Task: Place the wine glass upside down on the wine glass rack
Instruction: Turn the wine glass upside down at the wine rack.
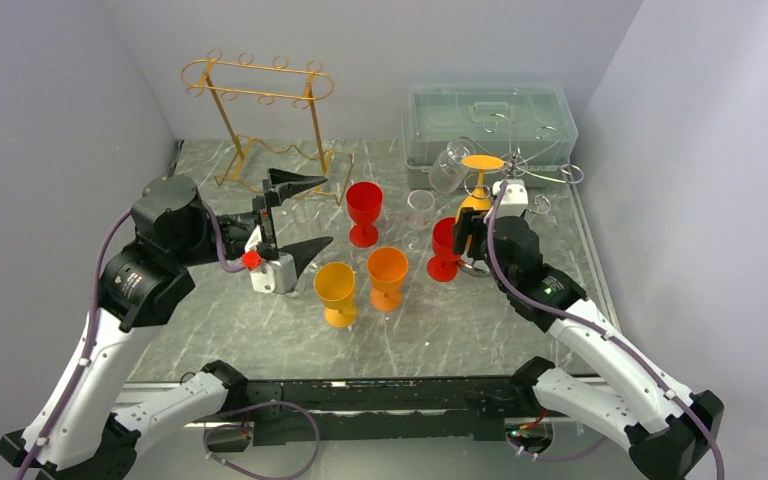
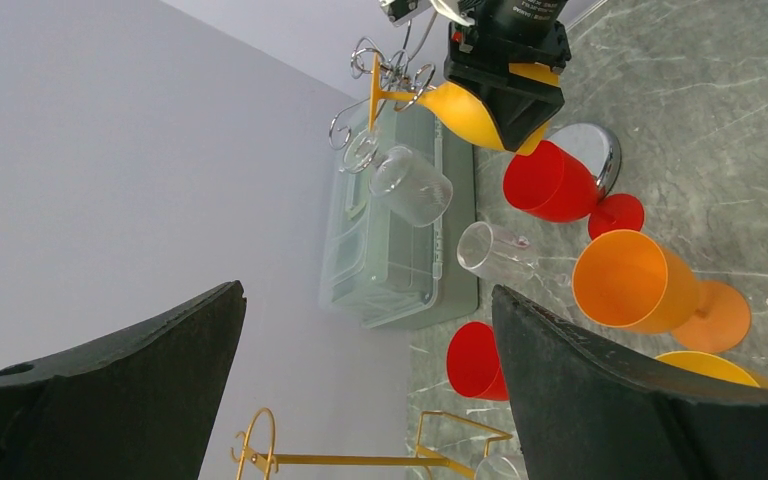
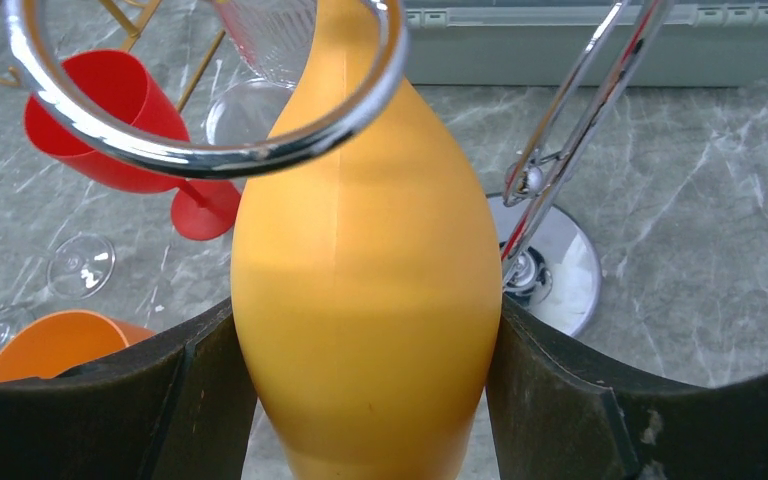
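Right claw [image 1: 473,228]: jaws clasped on the bowl of a yellow wine glass [image 3: 365,300], which is upside down with its foot uppermost. A ring [image 3: 200,158] of the chrome wine glass rack [image 3: 565,285] crosses the glass's narrow neck just above the fingers [image 3: 160,400]. The rack's disc base stands below the claw's fingers, and a near red goblet [image 1: 443,248] stands just to its left. Left claw [image 1: 318,212]: jaws spread wide, holding nothing, well apart from the right claw, with a far red goblet [image 1: 364,205], an orange goblet [image 1: 387,272] and a yellow goblet [image 1: 335,290] standing between the two.
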Robot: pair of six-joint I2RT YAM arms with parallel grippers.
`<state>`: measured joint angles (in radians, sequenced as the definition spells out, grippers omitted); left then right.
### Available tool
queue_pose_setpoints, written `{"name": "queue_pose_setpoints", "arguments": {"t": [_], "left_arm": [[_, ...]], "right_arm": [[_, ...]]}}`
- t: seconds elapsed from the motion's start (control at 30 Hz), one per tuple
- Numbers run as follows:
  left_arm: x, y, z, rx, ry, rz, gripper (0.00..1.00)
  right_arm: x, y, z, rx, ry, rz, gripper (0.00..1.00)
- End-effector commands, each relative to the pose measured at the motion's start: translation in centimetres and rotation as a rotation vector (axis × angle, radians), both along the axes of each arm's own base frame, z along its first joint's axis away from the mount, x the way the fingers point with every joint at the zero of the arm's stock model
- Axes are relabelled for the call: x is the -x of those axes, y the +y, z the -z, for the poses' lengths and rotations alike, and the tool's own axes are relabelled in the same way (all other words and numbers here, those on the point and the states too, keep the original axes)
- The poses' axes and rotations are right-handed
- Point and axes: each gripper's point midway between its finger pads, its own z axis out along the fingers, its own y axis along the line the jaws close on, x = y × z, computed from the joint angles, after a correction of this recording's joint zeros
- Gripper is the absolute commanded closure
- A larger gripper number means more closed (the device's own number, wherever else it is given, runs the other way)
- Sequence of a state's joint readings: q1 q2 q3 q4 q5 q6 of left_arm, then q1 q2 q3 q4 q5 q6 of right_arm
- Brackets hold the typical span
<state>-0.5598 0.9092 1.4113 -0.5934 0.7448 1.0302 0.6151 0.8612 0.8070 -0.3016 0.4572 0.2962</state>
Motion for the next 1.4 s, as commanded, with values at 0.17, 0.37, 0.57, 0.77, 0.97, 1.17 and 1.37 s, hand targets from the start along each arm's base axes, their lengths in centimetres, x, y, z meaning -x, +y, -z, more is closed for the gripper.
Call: {"name": "queue_pose_setpoints", "arguments": {"t": [0.17, 0.37, 0.57, 0.77, 0.97, 1.17, 1.37], "left_arm": [[0.6, 0.3, -1.0, 0.015, -0.023, 0.005, 0.01], [0.7, 0.2, -1.2, 0.020, -0.021, 0.013, 0.01], [0.8, 0.1, -1.3, 0.022, -0.019, 0.020, 0.01], [1.0, 0.1, -1.4, 0.027, -0.014, 0.024, 0.01], [1.0, 0.0, -1.8, 0.033, -0.017, 0.027, 0.01], [1.0, 0.0, -2.1, 0.040, -0.010, 0.028, 0.01], [0.8, 0.0, -2.0, 0.037, -0.011, 0.024, 0.01]], "right_arm": [[-0.2, 0.8, -3.1, 0.016, -0.076, -0.080, 0.63], [0.3, 0.6, -3.2, 0.072, -0.090, -0.121, 0.66], [1.0, 0.7, -2.6, 0.107, -0.081, -0.166, 0.67], [1.5, 0.7, -1.6, 0.130, -0.064, -0.198, 0.68], [1.9, 0.8, -1.5, 0.152, -0.068, -0.232, 0.69], [2.5, 0.3, -1.5, 0.160, -0.103, -0.238, 0.73], [2.9, -0.4, -1.3, 0.180, -0.104, -0.222, 0.73]]}}
